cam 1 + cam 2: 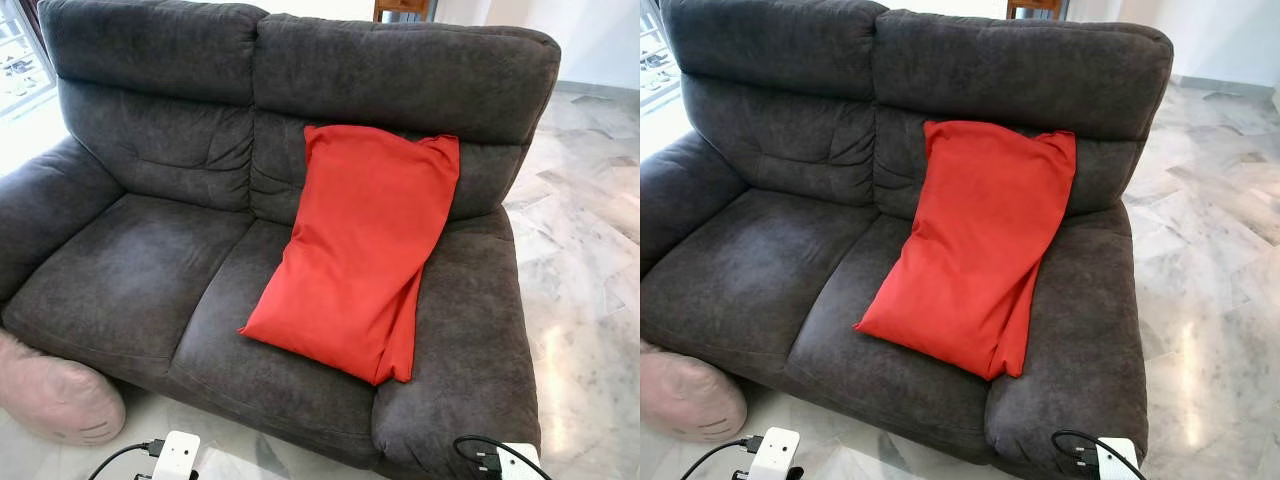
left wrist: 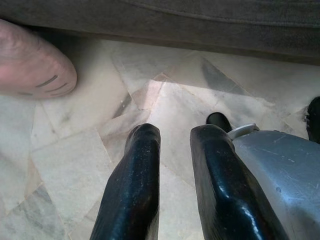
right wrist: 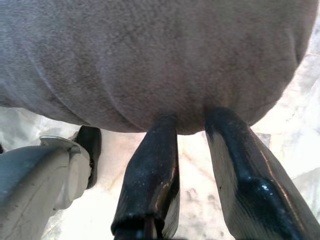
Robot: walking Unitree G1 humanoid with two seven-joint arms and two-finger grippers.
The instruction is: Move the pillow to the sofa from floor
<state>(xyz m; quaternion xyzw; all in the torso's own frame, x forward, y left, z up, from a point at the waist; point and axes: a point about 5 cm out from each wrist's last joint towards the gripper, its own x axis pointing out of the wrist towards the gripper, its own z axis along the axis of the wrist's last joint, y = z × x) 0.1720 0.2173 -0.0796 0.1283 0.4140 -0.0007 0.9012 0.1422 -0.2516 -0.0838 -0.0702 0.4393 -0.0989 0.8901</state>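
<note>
- Red pillow (image 1: 360, 245) lies on the dark grey sofa (image 1: 140, 270), on the right-hand seat cushion. Its far end leans against the backrest; its near corner reaches toward the seat's front edge.
- The pillow sits at a slant, far end to the right, near end angled left toward the seam between the two seat cushions. Its right edge runs along the sofa's right armrest (image 1: 470, 340).
- Left seat cushion carries nothing.
- Pink round cushion (image 1: 55, 395) with dark stitched lines is on the marble floor (image 1: 590, 300), near left, touching the sofa's front base. It also shows in the left wrist view (image 2: 32, 62).
- Left gripper (image 2: 175, 137) hangs low over the floor in front of the sofa base. Its two black fingers (image 2: 135, 185) stand slightly apart with a narrow gap, holding nothing.
- Right gripper (image 3: 192, 130) hangs low just in front of the sofa's right armrest front, fingertips near the grey fabric. Its fingers (image 3: 152, 180) are parted by a modest gap, holding nothing.
- White wrist housings with black cables show at the near edge of the head view, one left (image 1: 175, 455), one right (image 1: 515, 462).
- Wooden furniture piece (image 1: 402, 8) is partly visible beyond the backrest, far centre.
</note>
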